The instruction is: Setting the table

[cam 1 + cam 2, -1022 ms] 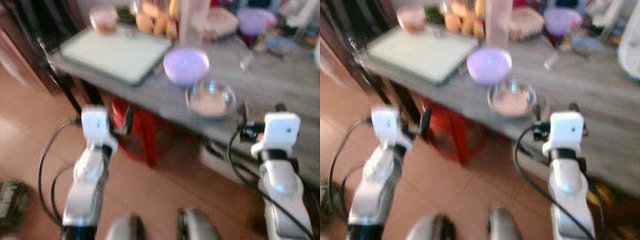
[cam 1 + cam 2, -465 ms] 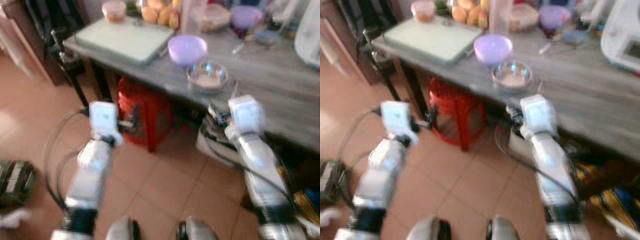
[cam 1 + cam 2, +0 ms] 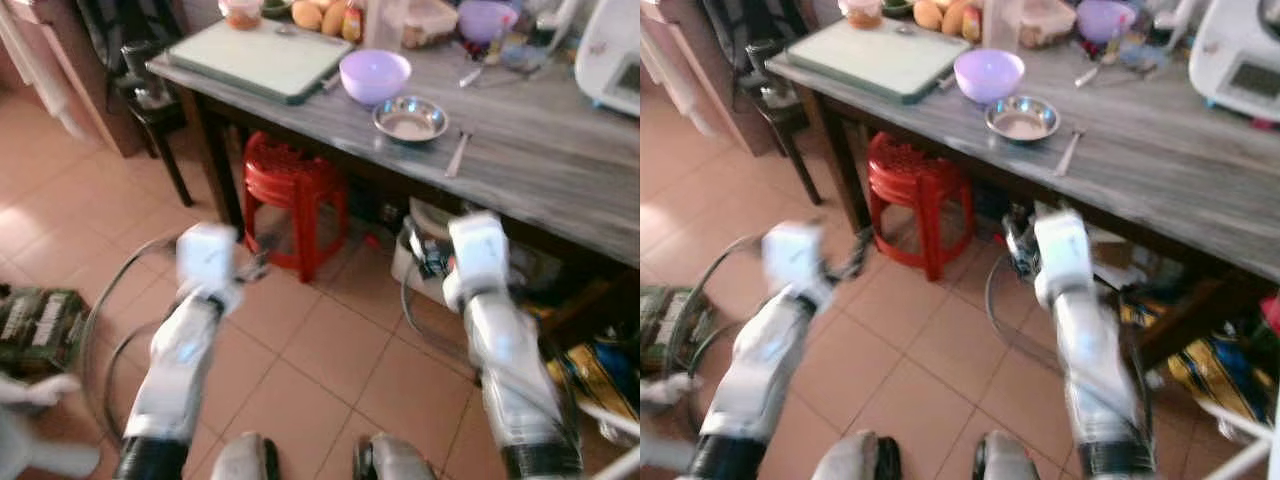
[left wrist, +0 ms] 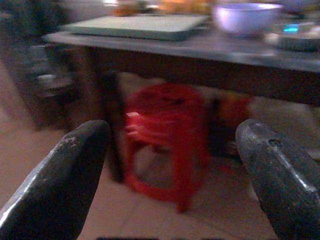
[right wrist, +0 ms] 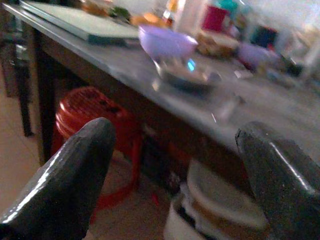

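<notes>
A grey wooden table stands ahead of me. On it sit a purple bowl, a steel bowl and a piece of cutlery near the front edge. A pale green cutting board lies at its left end. Both arms are held out slightly above table height, short of the table. My left gripper is open and faces the red stool. My right gripper is open too, aimed at the table edge below the steel bowl. Neither holds anything.
The red stool and a white tub stand under the table. Fruit, containers and a white appliance crowd the table's back. A dark chair stands left of it. A green box lies on the tiled floor at left, bags at right.
The whole view has pulled back from the table, so the camera has moved. Both grippers, still slightly higher than the table's front edge, now hang lower than before and farther from it.
</notes>
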Robot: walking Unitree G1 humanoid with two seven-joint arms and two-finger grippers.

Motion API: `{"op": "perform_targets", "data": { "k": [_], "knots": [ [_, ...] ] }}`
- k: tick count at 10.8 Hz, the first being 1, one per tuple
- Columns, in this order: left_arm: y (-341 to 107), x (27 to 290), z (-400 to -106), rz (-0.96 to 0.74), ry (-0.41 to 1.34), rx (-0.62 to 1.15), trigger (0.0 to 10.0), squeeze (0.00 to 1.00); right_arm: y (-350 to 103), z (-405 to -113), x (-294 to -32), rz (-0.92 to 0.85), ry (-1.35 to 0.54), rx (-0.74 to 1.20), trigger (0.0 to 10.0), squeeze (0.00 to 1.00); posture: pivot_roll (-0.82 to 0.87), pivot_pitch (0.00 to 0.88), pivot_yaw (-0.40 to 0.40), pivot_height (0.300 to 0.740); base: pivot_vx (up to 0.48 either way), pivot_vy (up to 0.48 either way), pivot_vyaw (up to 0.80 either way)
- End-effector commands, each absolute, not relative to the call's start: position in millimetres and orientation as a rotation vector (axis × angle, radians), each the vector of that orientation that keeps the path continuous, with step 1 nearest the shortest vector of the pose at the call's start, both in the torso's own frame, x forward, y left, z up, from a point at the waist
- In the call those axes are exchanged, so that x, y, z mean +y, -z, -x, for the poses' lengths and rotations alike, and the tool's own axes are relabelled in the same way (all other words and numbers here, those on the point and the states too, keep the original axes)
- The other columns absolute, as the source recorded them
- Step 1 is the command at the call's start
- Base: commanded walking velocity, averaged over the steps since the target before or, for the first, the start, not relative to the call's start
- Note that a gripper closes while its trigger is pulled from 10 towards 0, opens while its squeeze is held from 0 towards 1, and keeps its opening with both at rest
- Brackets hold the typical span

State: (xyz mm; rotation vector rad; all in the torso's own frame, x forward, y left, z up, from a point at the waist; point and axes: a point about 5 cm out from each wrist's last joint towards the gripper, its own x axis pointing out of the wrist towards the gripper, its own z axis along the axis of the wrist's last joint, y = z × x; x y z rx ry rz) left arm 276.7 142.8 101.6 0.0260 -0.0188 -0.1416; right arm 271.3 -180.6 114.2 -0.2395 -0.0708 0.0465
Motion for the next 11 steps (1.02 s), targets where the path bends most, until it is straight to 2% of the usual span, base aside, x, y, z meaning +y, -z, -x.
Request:
{"op": "perform_targets", "data": {
  "k": [1,3,4,5,7,10,11],
  "knots": [
    [-103,147,-270,-0.013,0.083,-0.041,10.0,0.00,-120,-263,-192,0.261,0.022,-0.106,10.0,0.00,-0.07,0.132,0.036,0.740,0.000,0.000,0.00],
    [-92,167,-256,-0.013,-0.023,-0.008,10.0,0.00,-105,-241,-200,0.256,0.085,-0.050,10.0,0.00,-0.07,0.134,0.032,0.740,0.000,0.000,0.00],
    [-95,171,-255,-0.020,-0.043,-0.025,10.0,0.00,-94,-236,-195,0.194,0.041,-0.017,10.0,0.00,-0.06,0.125,0.028,0.740,0.000,0.000,0.00],
    [-96,171,-260,-0.020,-0.047,-0.033,10.0,0.00,-92,-240,-192,0.152,0.018,-0.010,10.0,0.00,-0.05,0.118,0.026,0.740,0.000,0.000,0.00],
    [-108,166,-267,-0.022,-0.011,-0.060,10.0,0.00,-98,-250,-179,0.189,-0.012,-0.009,10.0,0.00,-0.07,0.171,0.024,0.740,0.000,0.000,0.00],
    [-97,162,-277,-0.010,-0.010,-0.017,10.0,0.00,-103,-261,-195,0.263,0.076,-0.037,10.0,0.00,-0.07,0.073,0.050,0.740,0.000,0.000,0.00],
    [-110,161,-285,0.007,-0.004,-0.063,10.0,0.00,-117,-265,-193,0.187,0.039,-0.095,10.0,0.00,-0.07,0.075,0.050,0.740,0.000,0.000,0.00]
  ]
}}
